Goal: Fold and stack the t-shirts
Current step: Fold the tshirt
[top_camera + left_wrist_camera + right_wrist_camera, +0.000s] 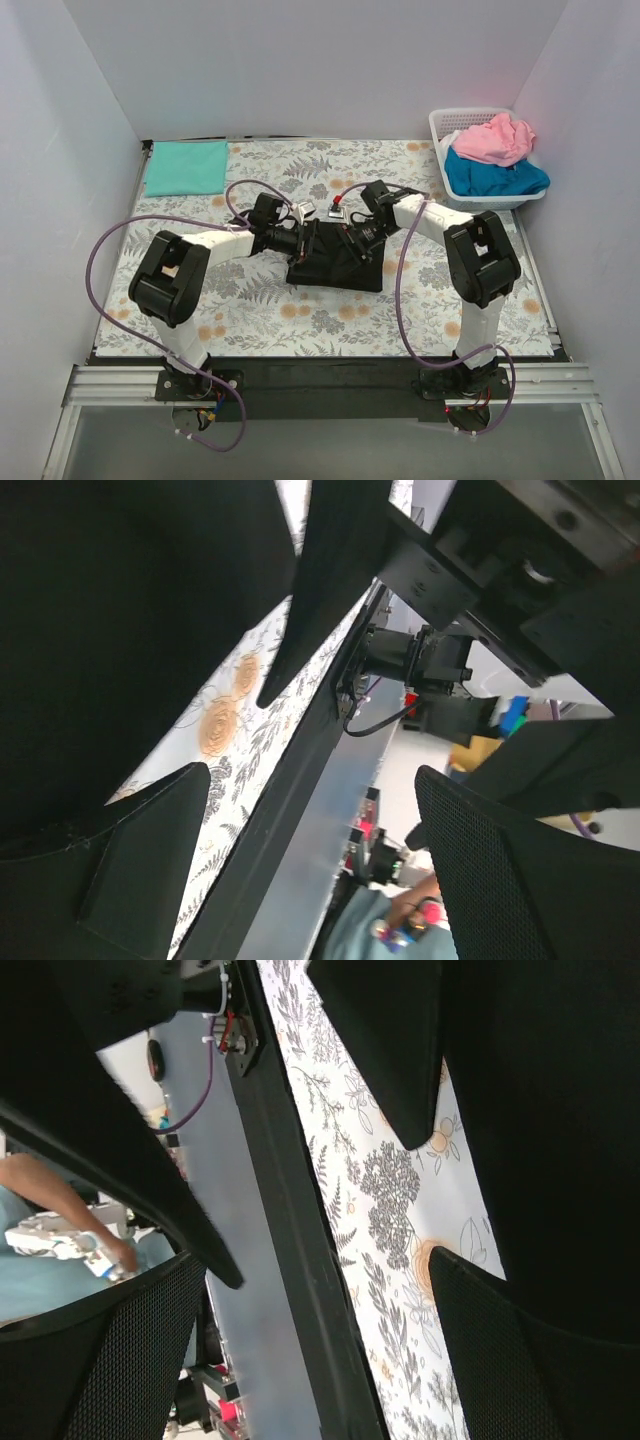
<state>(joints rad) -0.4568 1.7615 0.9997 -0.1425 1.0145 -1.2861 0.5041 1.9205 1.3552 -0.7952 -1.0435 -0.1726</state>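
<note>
1. The left gripper (pixel 232 735) stands with its jaws spread wide and nothing between them. The flower-and-fern table cloth (pixel 260 310) and the table's edge show in the gap.
2. The right gripper (pixel 425 1200) is likewise spread wide and grips nothing, with patterned cloth visible between its two dark fingers (pixel 390 1050).
3. In both wrist views, black fabric fills the frame just beside the fingers. Whether the fingertips touch it cannot be told.
4. From above, the two grippers face each other low over the black t-shirt (pixel 335 265), the left at its left edge and the right near its upper right part. The shirt lies as a rough rectangle in the middle of the table.
5. The left arm (pixel 215 243) and the right arm (pixel 430 215) reach in from either side, their purple cables looping above the cloth.
6. The mint-green t-shirt (pixel 187 167) lies flat and folded at the far left corner, well apart from the black one.
7. The pink t-shirt (pixel 492 138) sits crumpled on top of the bright blue t-shirt (pixel 500 180) inside the white lattice basket (pixel 440 125) at the far right corner.
</note>
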